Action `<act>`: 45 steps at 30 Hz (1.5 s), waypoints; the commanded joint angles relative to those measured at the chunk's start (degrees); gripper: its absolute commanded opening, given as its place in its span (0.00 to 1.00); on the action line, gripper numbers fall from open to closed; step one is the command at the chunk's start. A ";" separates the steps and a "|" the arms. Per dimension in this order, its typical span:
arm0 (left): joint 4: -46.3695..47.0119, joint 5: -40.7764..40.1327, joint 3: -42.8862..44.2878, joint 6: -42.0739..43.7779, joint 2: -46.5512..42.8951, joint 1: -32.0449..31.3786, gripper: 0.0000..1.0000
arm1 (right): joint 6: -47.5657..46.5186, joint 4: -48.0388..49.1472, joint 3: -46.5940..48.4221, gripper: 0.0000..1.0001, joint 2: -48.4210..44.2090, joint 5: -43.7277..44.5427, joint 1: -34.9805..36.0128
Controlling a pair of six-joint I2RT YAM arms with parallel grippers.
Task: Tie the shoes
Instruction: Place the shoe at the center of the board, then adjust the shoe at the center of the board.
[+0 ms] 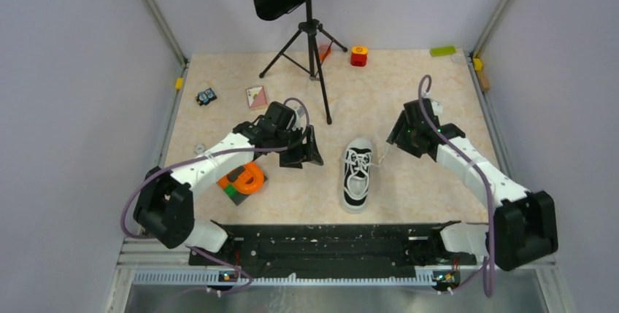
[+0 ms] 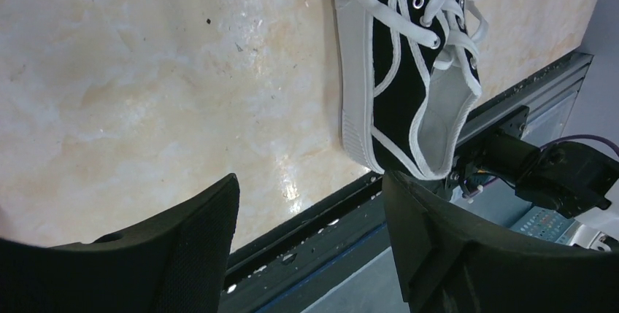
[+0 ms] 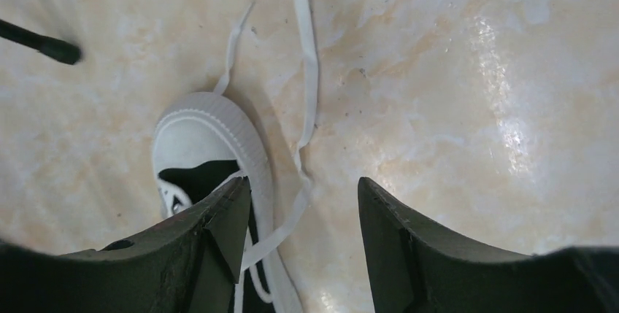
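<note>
The black sneaker with white toe cap, sole and laces lies on the table middle, toe toward the back. It shows in the left wrist view and the right wrist view. A loose white lace runs from the shoe's right side across the table past the toe. My left gripper is open and empty, left of the shoe and apart from it. My right gripper is open, just right of the toe, above the lace; its jaws straddle the lace without gripping it.
A black music stand on a tripod stands behind the shoe, one leg foot near the toe. An orange tape roll on a green block lies under the left arm. Small toys lie along the back; a card at back left.
</note>
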 commanded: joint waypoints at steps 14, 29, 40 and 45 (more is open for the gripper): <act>8.18 3.81 10.58 0.51 17.07 -4.02 0.73 | -6.25 12.88 7.61 0.53 29.54 3.99 -0.49; 5.23 7.37 29.02 3.07 34.48 -4.67 0.73 | -6.53 6.54 -8.71 0.02 5.30 6.99 -5.88; 21.60 24.22 33.37 -2.48 41.21 -10.90 0.75 | -5.42 -1.63 -3.84 0.71 -3.64 6.97 -6.15; 22.28 28.27 34.04 -2.11 39.64 -12.65 0.75 | -5.22 1.20 -2.11 0.71 -0.81 3.64 -6.55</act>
